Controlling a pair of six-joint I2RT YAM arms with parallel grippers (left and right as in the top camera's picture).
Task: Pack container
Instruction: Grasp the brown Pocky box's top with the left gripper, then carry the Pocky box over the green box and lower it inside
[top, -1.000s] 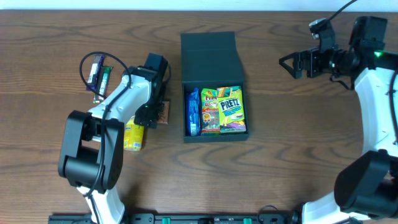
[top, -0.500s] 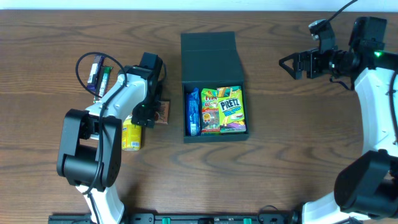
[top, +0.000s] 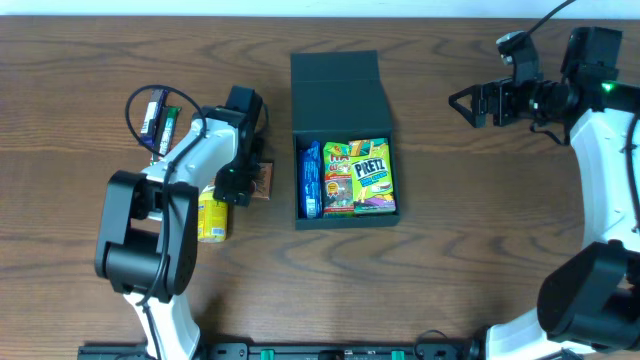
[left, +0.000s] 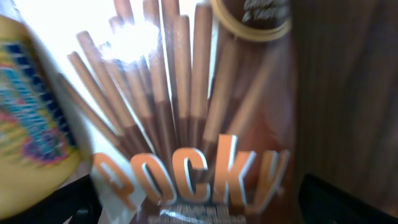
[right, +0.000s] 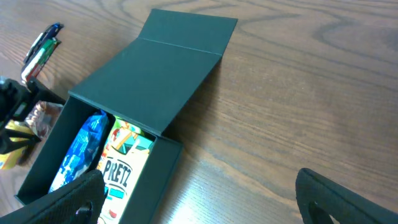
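A dark green container (top: 338, 92) is seen at the middle of a wooden table (top: 480, 250). Its flap lid is laid flat on the far side, and snack packs (top: 350, 178) are lodged inside. Being thin card, it is judged light and fairly stiff yet crushable, and it would best be gripped by an outer wall. Just to its left, a glossy biscuit-stick pack (left: 193, 124) is straddled by the left gripper (top: 240, 182), jaws spread wide, nothing grasped. The right gripper (top: 468, 103) is held spread and empty, well apart.
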